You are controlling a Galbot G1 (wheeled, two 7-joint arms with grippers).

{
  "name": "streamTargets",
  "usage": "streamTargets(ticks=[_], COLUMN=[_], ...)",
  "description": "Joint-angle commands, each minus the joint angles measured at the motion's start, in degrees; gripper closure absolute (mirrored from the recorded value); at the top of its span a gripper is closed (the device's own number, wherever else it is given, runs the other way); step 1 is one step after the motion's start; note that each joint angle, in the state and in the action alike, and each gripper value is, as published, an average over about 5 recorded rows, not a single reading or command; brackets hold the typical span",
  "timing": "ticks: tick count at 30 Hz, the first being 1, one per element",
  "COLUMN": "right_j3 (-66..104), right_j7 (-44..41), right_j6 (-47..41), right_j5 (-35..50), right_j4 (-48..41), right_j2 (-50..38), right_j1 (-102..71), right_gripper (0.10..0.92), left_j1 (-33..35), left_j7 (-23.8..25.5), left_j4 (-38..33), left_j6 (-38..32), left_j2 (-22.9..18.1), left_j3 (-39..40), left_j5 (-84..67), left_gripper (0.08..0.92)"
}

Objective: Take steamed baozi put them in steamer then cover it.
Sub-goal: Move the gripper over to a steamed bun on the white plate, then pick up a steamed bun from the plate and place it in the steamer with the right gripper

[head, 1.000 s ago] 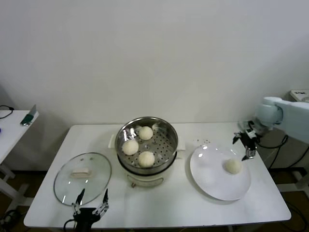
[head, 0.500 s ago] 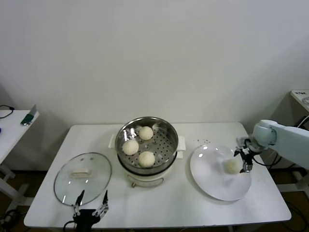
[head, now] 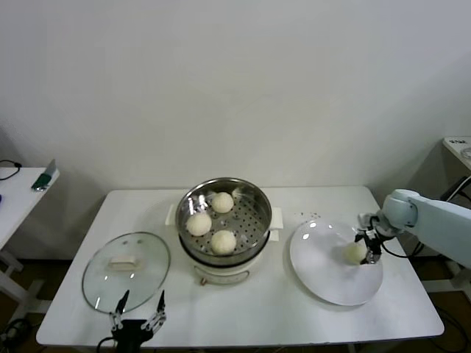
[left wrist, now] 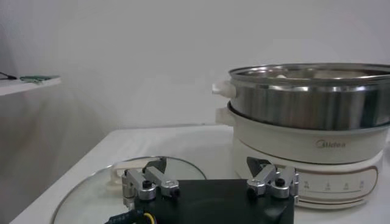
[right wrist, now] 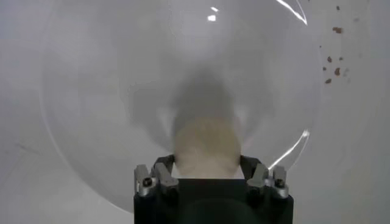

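The steel steamer [head: 258, 204] on its white base holds three baozi [head: 221, 201] and also shows in the left wrist view [left wrist: 311, 103]. A fourth baozi [head: 355, 252] lies on the white plate [head: 324, 273] at the right. My right gripper [head: 367, 247] is down at it, open, with a finger on each side of the bun [right wrist: 206, 146]. I cannot tell whether the fingers touch it. The glass cover [head: 126, 269] with its cream handle lies flat at the front left. My left gripper [head: 138, 301] is open and empty by the table's front edge, just in front of the cover [left wrist: 91, 189].
A few dark crumbs [head: 313, 215] lie on the table behind the plate. A side table [head: 18, 187] with small items stands at the far left. The table's right edge is close beyond the plate.
My right gripper has come down and inward from above the plate's far right edge until it straddles the baozi. The left arm has not moved.
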Motion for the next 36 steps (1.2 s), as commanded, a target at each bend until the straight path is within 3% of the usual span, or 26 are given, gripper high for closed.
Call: streamTargets(ticks=[1,8,14,19,27,36], right_j3=[-4.3,-13.6,-17.3,-15.2,-14.4,-15.4], right_j7=[-0.4,-2.5,-4.2,-1.5,3.0,5.0], right_j6=[-0.2,-1.2,-3.0,-5.8,-8.4,-9.4], right_j5=[5.5,18.0,30.0,37.2,36.3,29.6], right_j4=[2.3,8.3,10.9,13.2,12.9,10.6], right_j2=[0.6,4.6,14.8,23.7,33.7,35.2], right_j1=[8.0,27.8,42.0,43.9,35.9,27.7], right_gripper=[0.334,0.346,0.347,0.347,0.347,0.347], left_j1=[-0.2,-0.4,-0.5,-0.4,-0.1,-0.1], left_j7=[0.0,0.0,0.1,0.1,0.1,0.1], left_j4=[-0.1,0.0,-0.3,-0.8,-1.5,-1.4], left_j6=[0.1,0.2,0.5,0.6,0.6,0.6], left_j2=[-0.1,-0.1,0.0,0.0,0.0,0.4], left_j3=[0.2,0.4,0.4,0.1,-0.6,-1.0], left_j5=[0.3,0.6,0.7,0.5,-0.1,-0.5], left_gripper=[0.177,0.177,0.177,0.177,0.177,0.177])
